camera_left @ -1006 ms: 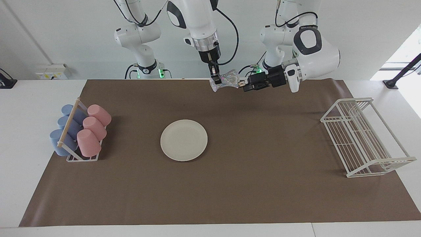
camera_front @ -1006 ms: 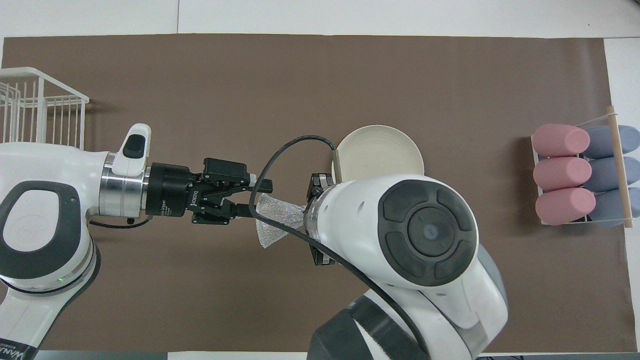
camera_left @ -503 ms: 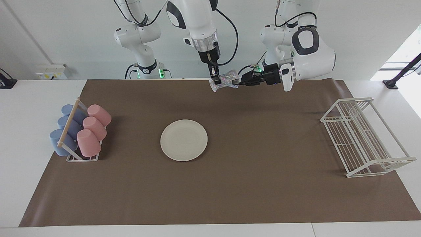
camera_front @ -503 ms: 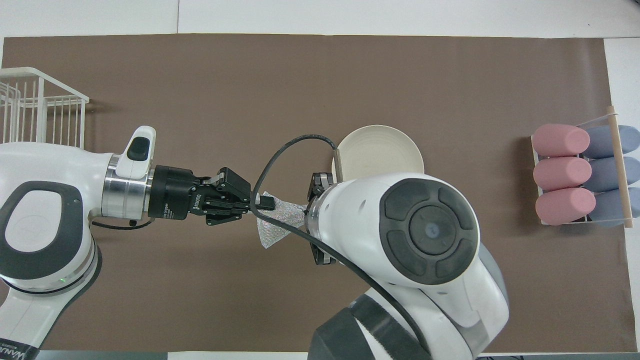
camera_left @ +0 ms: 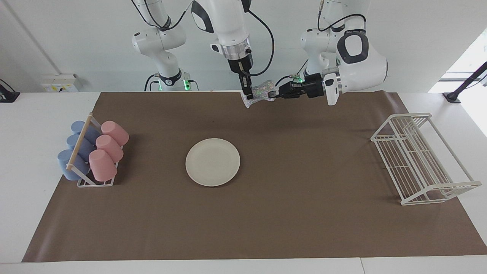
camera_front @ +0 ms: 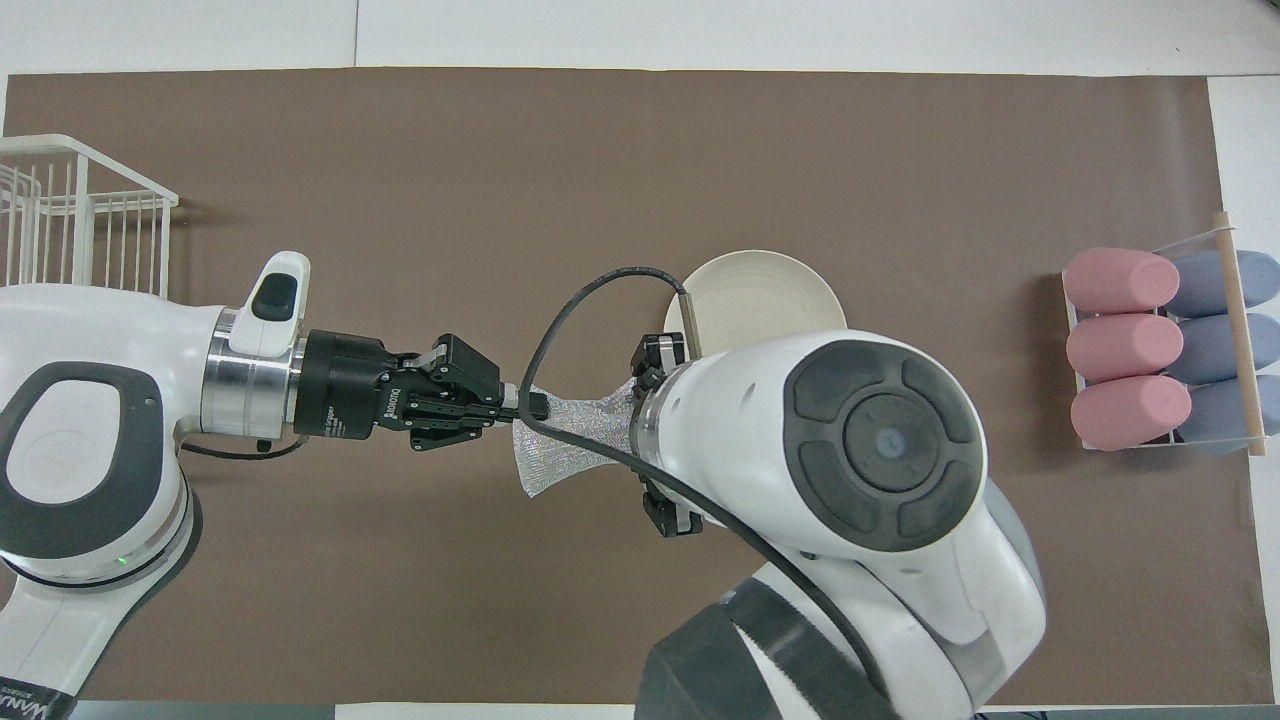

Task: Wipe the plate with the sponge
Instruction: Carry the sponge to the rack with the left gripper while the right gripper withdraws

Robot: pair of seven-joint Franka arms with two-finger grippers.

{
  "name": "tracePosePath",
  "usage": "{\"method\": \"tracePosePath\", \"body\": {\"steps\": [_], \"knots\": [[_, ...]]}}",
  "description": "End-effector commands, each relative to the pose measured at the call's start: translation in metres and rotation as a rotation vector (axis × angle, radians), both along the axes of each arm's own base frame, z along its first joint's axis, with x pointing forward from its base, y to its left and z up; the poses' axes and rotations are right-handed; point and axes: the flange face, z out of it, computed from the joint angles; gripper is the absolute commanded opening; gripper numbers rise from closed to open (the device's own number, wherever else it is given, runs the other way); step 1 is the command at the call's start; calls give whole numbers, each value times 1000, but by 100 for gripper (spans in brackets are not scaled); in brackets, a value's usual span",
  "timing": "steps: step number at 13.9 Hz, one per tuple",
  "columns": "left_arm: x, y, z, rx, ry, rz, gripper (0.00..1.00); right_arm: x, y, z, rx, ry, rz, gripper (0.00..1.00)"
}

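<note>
Plate [camera_left: 212, 162]: mid-mat, flat, bare; sponge [camera_left: 260, 93]: aloft over the middle of the mat, long axis running gripper to gripper; right gripper [camera_left: 247, 94]: at one end, grip cannot be told; left gripper [camera_left: 272, 93]: pinching the other end.

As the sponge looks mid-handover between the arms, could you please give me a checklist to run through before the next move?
1. Left tool shut on the sponge: ok.
2. Right tool free of the sponge: cannot tell.
3. Sponge up in the air, off the brown mat: ok.
4. Plate flat on the mat, nothing on it: ok.
5. Plate well apart from the cup rack and the wire rack: ok.
</note>
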Motion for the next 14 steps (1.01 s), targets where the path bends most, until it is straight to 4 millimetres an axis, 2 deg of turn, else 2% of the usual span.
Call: {"method": "tracePosePath", "body": {"steps": [1,3,5,7,10,12,14], "knots": [[-2,5,6,-11,20,9,0,-2,-15,2,-38,-22,108,100],[1,11,5,-3,25,21,0,4,-32,-4,-58,-49,276,100],[7,21,7,46,20,30,0,18,-54,-6,-67,-89,441,100],[15,32,12,142,13,37,0,29,-78,-3,-78,-112,564,100],[24,48,5,345,-20,18,0,42,-116,3,-96,-155,754,100],[28,56,-4,446,-45,7,0,43,-128,5,-102,-164,890,100],[38,79,-1,561,-87,6,0,46,-142,9,-112,-195,1015,100]]}}
